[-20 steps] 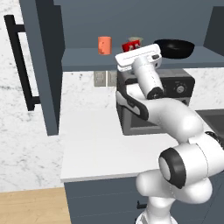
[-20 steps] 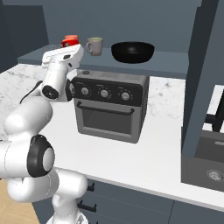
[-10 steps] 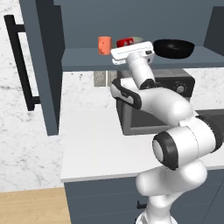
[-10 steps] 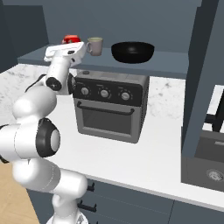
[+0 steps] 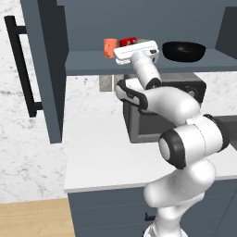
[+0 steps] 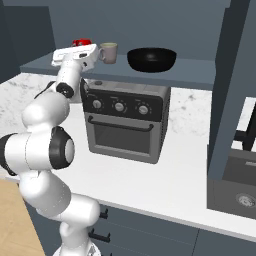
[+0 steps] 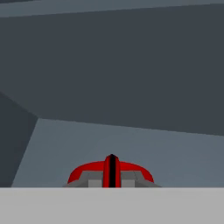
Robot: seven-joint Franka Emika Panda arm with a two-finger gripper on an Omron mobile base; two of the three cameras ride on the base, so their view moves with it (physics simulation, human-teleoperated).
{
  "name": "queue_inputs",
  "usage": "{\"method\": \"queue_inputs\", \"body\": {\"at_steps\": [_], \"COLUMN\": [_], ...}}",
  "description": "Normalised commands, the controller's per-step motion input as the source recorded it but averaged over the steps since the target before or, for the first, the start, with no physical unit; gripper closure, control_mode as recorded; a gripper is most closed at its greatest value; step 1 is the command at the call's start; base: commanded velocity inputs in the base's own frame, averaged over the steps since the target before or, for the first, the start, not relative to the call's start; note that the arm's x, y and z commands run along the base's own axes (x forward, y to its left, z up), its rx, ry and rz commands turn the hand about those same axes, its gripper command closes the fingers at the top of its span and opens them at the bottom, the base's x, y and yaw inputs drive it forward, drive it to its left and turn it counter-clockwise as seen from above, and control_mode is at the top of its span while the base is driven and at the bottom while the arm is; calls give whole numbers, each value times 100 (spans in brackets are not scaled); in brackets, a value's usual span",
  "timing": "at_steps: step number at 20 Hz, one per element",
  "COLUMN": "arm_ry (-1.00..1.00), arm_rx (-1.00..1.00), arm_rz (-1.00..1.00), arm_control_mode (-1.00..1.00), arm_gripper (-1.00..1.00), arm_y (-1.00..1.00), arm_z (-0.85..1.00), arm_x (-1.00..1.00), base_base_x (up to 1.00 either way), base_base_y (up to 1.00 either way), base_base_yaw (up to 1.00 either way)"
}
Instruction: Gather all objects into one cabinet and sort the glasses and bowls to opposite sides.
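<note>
I've got the fingers (image 7: 112, 175) clamped on the red cup's (image 7: 87, 171) handle, cup on the cabinet shelf (image 6: 200, 75) w/ the orange cup (image 5: 109, 47), beige cup (image 6: 108, 52) & black bowl (image 6: 151, 59) nearby. Cup looks light, rigid, prob slick; handle pinch seems best.

Arm raised high, gripper (image 7: 112, 173) pinched shut, wrist level.

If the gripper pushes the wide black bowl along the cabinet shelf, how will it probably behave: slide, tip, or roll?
The black bowl looks wide and shallow, so it will probably slide, not tip. Its glossy surface suggests that closed fingers could slip off the rim. It sits apart from the grey-beige cup on the shelf, so a short push should likely touch nothing else.
</note>
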Motion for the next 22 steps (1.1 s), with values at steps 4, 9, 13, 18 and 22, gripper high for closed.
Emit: {"method": "queue_inputs", "body": {"at_steps": [4,9,13,18,22], "arm_ry": [-43,-39,-43,-46,-41], "arm_rx": [0,1,3,7,9], "arm_rz": [3,0,0,4,6], "arm_control_mode": [-100,-100,-100,-100,-100], "arm_gripper": [100,100,100,100,100], "arm_y": [-14,-25,-7,0,0], "arm_z": [-100,-100,-100,-100,-100], "arm_x": [72,60,37,23,40], "base_base_x": [0,0,0,0,0], "base_base_y": [0,0,0,0,0], "base_base_yaw": [0,0,0,0,0]}}
